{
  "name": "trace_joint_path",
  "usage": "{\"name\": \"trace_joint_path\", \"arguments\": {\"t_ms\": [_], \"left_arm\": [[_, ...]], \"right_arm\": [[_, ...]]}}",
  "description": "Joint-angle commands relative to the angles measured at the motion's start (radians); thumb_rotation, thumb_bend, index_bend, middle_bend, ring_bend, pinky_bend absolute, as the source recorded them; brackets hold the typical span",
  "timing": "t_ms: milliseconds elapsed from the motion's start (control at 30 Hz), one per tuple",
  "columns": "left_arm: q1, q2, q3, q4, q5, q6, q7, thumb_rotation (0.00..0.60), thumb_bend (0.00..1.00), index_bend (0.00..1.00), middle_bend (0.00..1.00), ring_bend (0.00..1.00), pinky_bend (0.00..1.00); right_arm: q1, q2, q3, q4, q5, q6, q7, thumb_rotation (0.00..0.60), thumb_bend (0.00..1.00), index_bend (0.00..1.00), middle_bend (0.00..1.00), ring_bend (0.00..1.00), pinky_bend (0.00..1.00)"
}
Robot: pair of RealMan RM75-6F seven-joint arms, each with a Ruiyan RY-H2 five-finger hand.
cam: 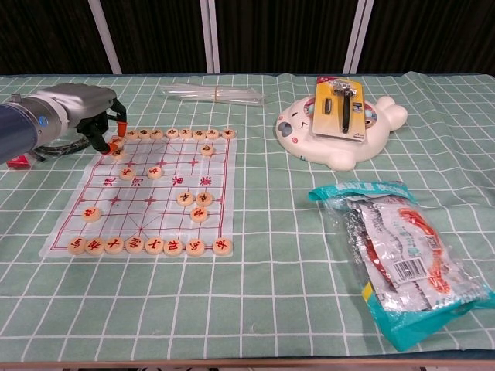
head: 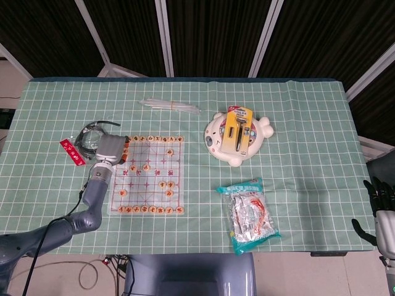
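A: How was the lighting?
B: Bright, even, from overhead. Shadows under the seal-shaped dish [head: 237, 140] and snack bag [cam: 402, 255] were short and soft. Backdrop stayed near black.
A: Glare?
B: Some on the bag's foil and the clear tube bundle [cam: 213, 94]. Worktop [head: 296, 123] cloth was matte.
A: Focus?
B: Both views were sharp. Chest view bent slightly at the edges; left hand [cam: 93, 116] looked a bit soft.

Left hand [cam: 97, 120] fingertips rest at the chess board's [cam: 143, 193] far left corner; snack bag [cam: 402, 259] lies right.
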Motion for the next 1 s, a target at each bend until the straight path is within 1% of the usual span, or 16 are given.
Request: {"name": "trace_joint_path", "arguments": {"t_ms": [33,567,1000], "left_arm": [[-0.002,-0.004,0.001,0.006,-0.003,-0.002,0.001,0.6,0.34,0.49,0.88,0.8,0.91],[-0.012,-0.023,0.0,0.032,-0.018,-0.004,0.011,0.6,0.34,0.48,0.88,0.8,0.91],[-0.013,-0.033,0.011,0.039,-0.032,-0.005,0.035,0.6,0.34,0.48,0.88,0.8,0.91]], "right_arm": [[0.0,0.0,0.0,0.0,-0.001,0.001,0.001,0.6,0.34,0.0,0.0,0.0,0.0],[-0.001,-0.003,0.001,0.003,-0.005,0.006,0.003,0.6,0.34,0.0,0.0,0.0,0.0],[-0.002,-0.007,0.004,0.006,-0.005,0.012,0.006,0.6,0.34,0.0,0.0,0.0,0.0]]}}
